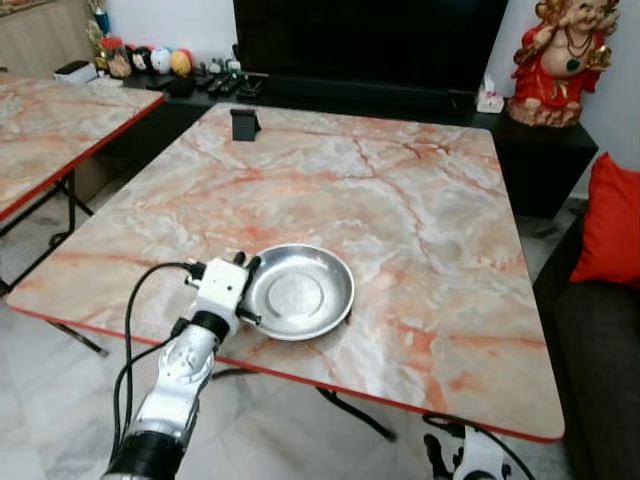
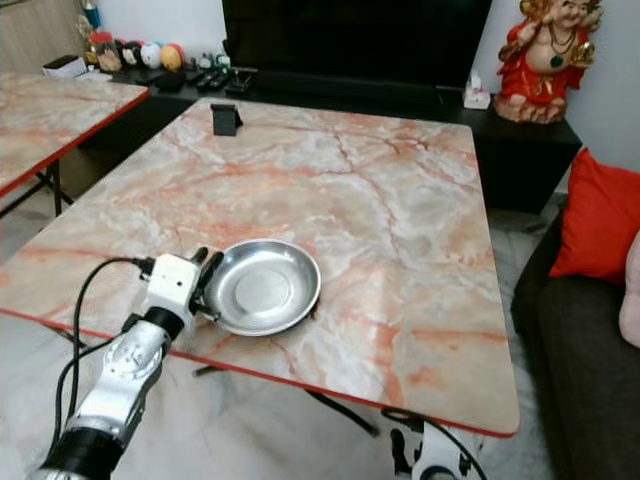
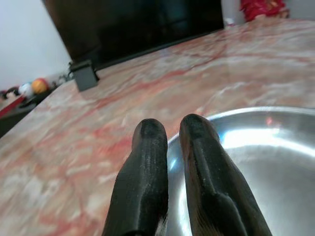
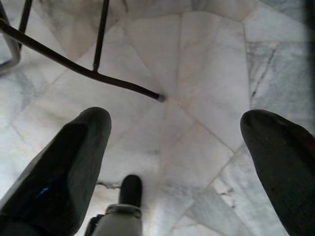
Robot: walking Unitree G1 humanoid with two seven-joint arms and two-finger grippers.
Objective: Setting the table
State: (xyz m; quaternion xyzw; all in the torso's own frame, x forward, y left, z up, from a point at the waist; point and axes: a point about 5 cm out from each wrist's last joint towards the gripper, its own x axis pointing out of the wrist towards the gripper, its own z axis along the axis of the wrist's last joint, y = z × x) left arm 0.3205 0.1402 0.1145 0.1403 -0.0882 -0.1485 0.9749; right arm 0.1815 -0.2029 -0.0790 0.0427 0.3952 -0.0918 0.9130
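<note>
The right tool (image 4: 177,147) hangs low over the white floor (image 4: 197,73), its fingers spread wide apart. The left tool (image 1: 247,290) is at the near edge of the marble worktop (image 1: 400,200). Its two black fingers (image 3: 142,172) are pressed close, pinching the rim of a shiny metal bowl (image 1: 300,292). Far past the tool, a small black stand (image 1: 245,124) sits near the worktop's far edge.

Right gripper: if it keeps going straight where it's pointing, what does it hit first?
Probably the marble floor. The right gripper hangs open, pointing down at bare tiles; the table leg lies off to one side, though depth is unclear.
</note>
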